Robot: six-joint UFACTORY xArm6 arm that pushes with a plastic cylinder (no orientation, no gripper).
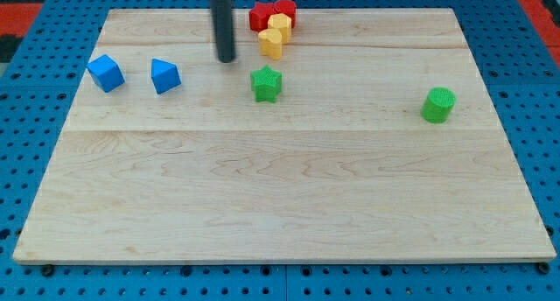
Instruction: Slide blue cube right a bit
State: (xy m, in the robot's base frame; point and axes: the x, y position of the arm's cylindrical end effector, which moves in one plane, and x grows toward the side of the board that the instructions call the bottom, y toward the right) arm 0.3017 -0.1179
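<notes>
The blue cube lies near the wooden board's left edge, in the upper part of the view. A second blue block, a wedge-like shape, lies just to its right with a small gap between them. My tip comes down from the view's top and rests on the board to the right of both blue blocks, well apart from the cube and a little higher in the view.
A green star block lies to the lower right of my tip. Two yellow blocks and two red blocks cluster at the board's top edge. A green cylinder stands at the right. The wooden board rests on a blue pegboard.
</notes>
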